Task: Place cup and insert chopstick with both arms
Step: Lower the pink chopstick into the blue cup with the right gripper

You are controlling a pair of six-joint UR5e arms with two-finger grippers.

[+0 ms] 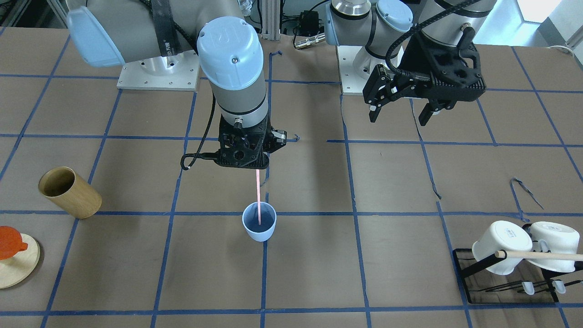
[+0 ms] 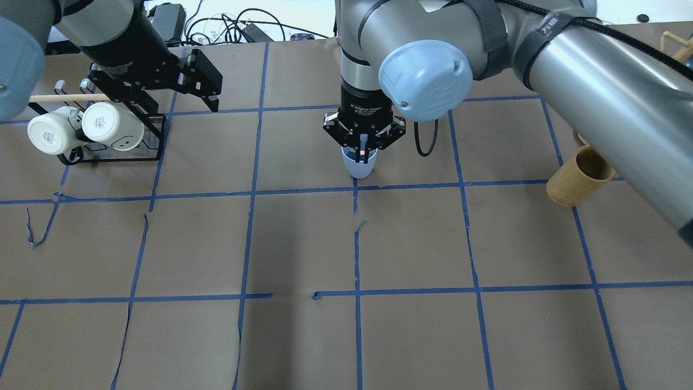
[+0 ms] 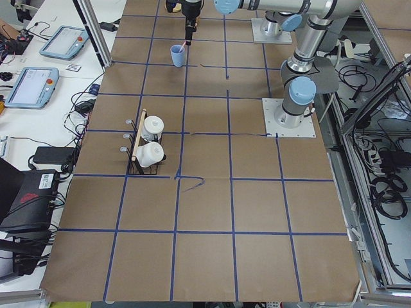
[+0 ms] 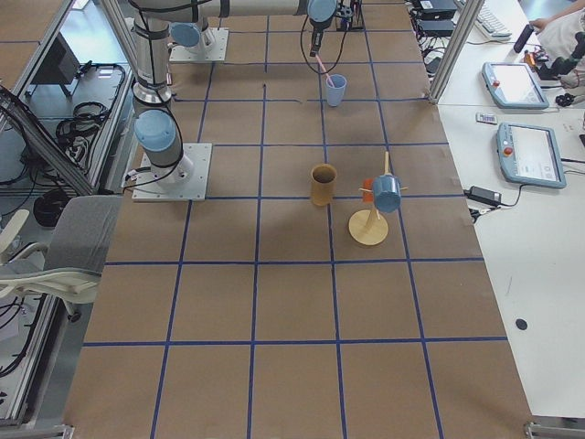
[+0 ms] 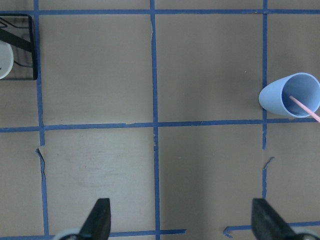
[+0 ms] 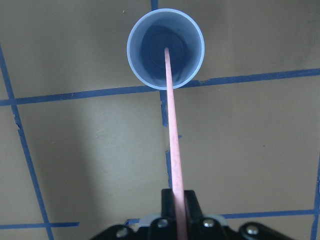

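The light blue cup (image 1: 259, 229) stands upright on the brown table near a blue tape crossing; it also shows in the overhead view (image 2: 358, 168) and both wrist views (image 5: 280, 95) (image 6: 145, 47). My right gripper (image 1: 248, 163) (image 6: 179, 207) hangs straight above it, shut on the top of the pink chopstick (image 1: 258, 196) (image 6: 172, 135). The stick points down and its lower end is inside the cup. My left gripper (image 1: 400, 114) (image 5: 182, 225) is open and empty, well off to the cup's side and above the table.
A tan wooden cup (image 1: 68, 191) (image 2: 579, 176) stands on my right side. A black rack (image 1: 464, 273) with two white mugs (image 1: 501, 246) and a wooden rod (image 1: 542, 256) sits on my left side. A round wooden stand (image 1: 16, 266) holds an orange piece.
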